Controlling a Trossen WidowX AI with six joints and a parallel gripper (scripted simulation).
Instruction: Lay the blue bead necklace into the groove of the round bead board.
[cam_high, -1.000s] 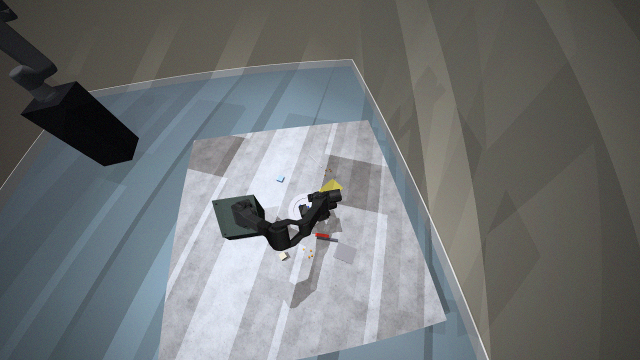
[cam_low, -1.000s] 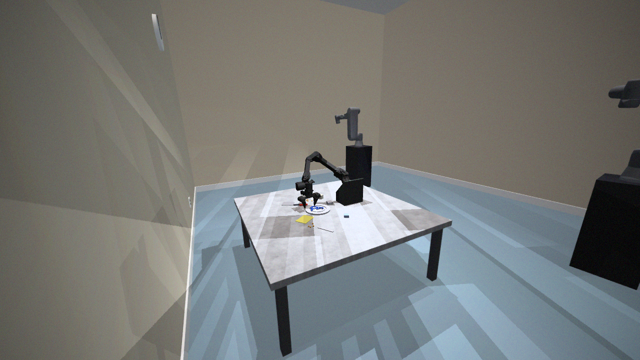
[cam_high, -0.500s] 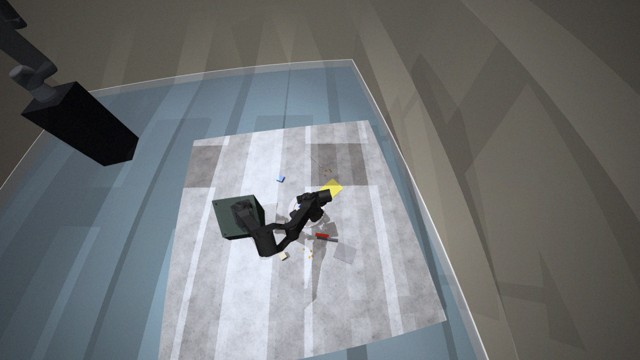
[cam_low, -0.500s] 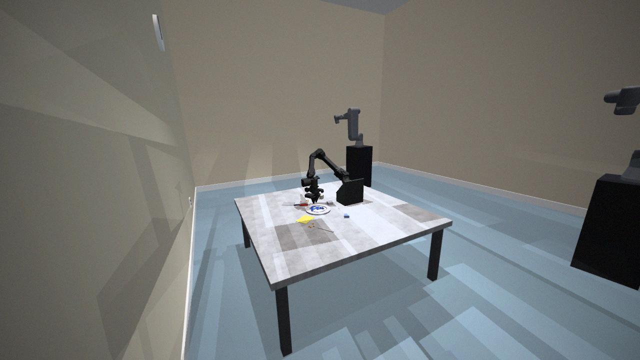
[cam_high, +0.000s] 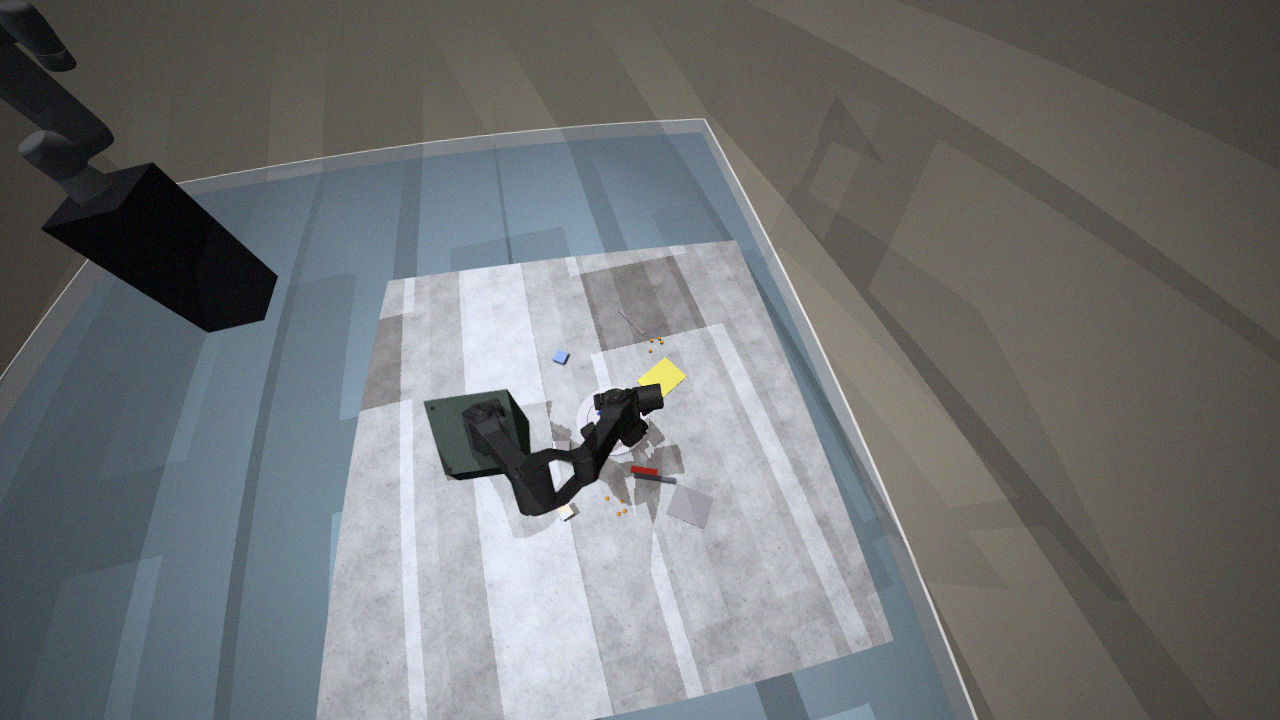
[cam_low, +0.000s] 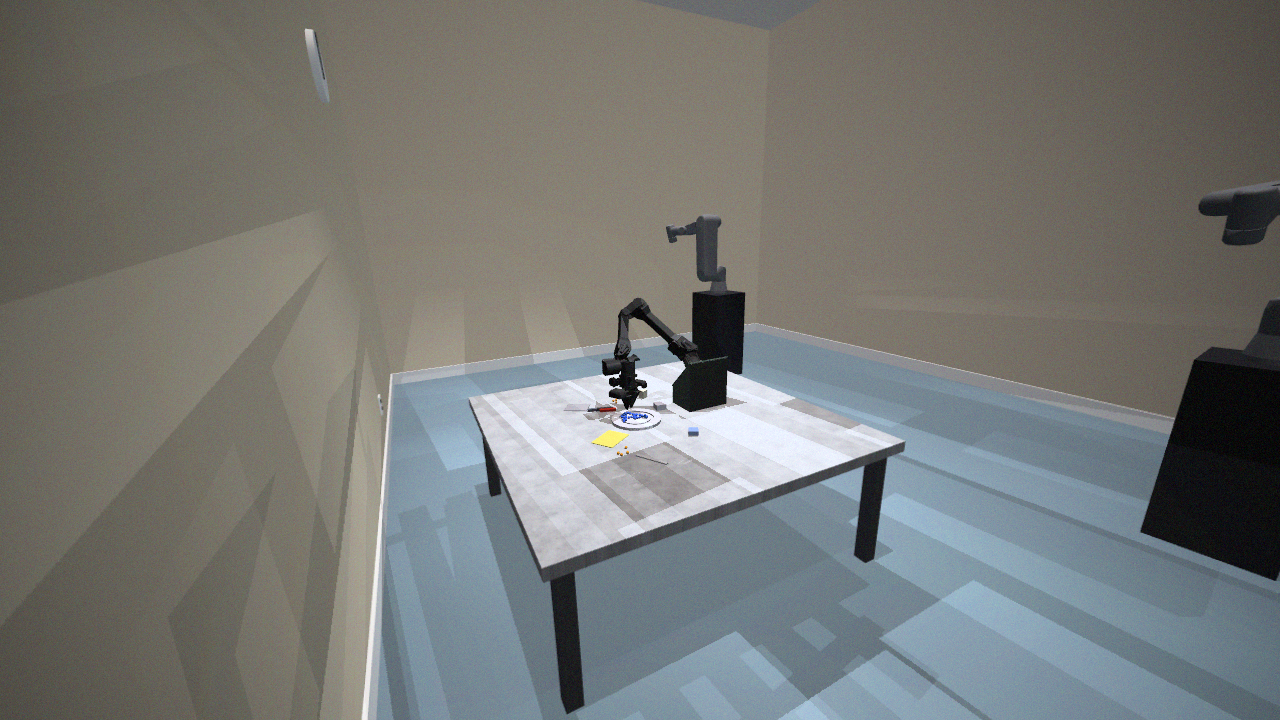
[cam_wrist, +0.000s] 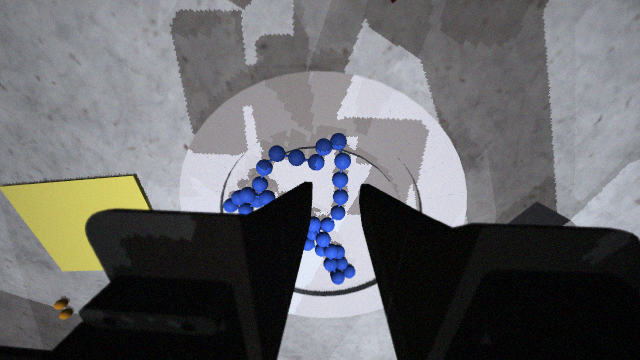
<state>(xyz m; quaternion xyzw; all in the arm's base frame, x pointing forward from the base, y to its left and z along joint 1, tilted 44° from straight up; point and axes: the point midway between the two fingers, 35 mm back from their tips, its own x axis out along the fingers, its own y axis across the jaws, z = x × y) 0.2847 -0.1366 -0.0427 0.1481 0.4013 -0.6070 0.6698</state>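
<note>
Two narrowed fingers of the pincer (cam_wrist: 334, 192) straddle the blue bead necklace (cam_wrist: 340, 180), not yet clamping it.

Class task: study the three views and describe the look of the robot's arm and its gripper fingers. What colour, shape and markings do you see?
The arm is matt black throughout, built of rounded segments, rising from a dark, boxy base. The gripper has two flat black fingers tapering to pointed tips. No cables, labels or markings show.
</note>
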